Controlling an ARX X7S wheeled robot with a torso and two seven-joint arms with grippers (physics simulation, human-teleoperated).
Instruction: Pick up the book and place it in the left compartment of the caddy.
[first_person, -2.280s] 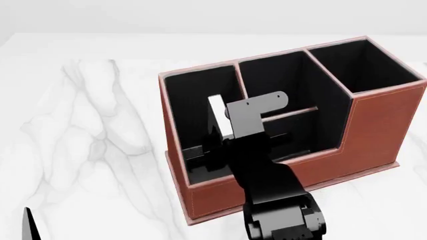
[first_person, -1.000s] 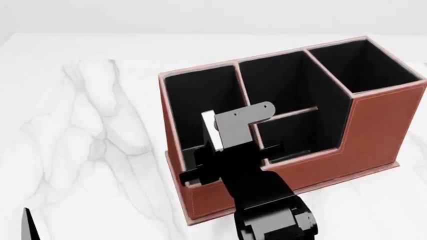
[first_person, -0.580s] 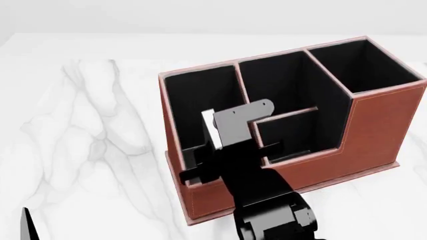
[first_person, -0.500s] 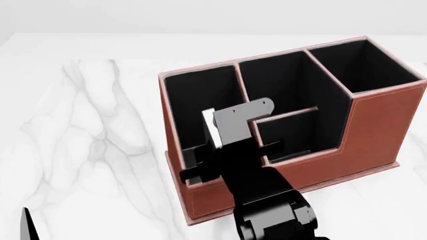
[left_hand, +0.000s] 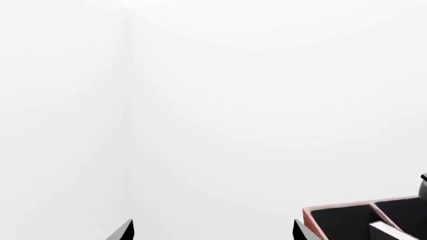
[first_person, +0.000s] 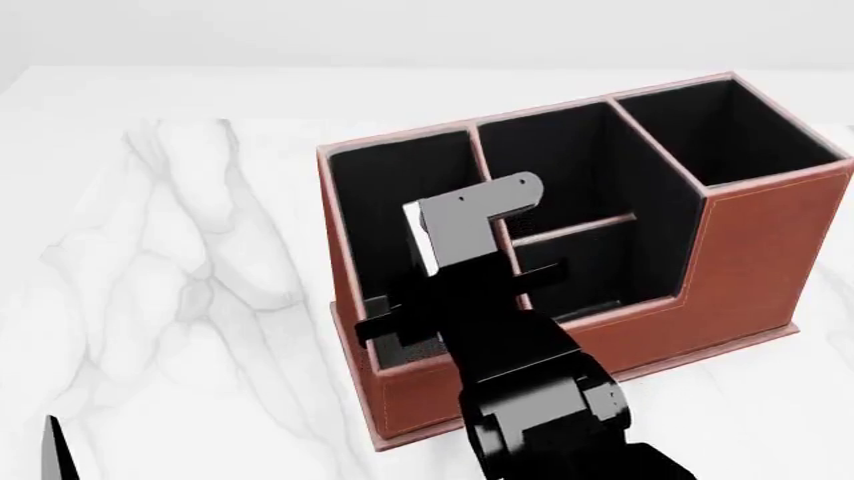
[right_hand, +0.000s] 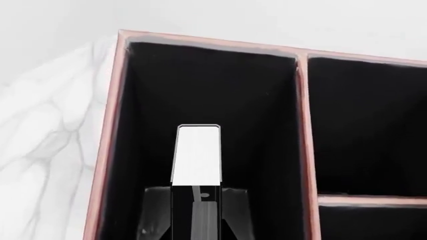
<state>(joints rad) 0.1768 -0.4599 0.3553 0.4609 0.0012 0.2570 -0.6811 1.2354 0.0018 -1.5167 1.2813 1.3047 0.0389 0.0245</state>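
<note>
Right gripper (first_person: 400, 325) clamped on book (right_hand: 196, 152), book upright on edge inside left compartment (right_hand: 240, 115) of caddy (first_person: 761, 250), long axis front to back, clear of brown walls. Left gripper (left_hand: 212, 234) far off, spread wide, holding nothing.

Right arm (first_person: 534, 400): glossy black, blocky links. Grey metal bracket (first_person: 467, 222) near its tool, rounded tab, small screw holes.

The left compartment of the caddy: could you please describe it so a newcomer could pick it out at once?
On the white marble table stands the reddish-brown caddy. The left compartment is the long black-lined slot at its left end, with the right gripper above it. Unlike its neighbour, no crossbar divides it.
</note>
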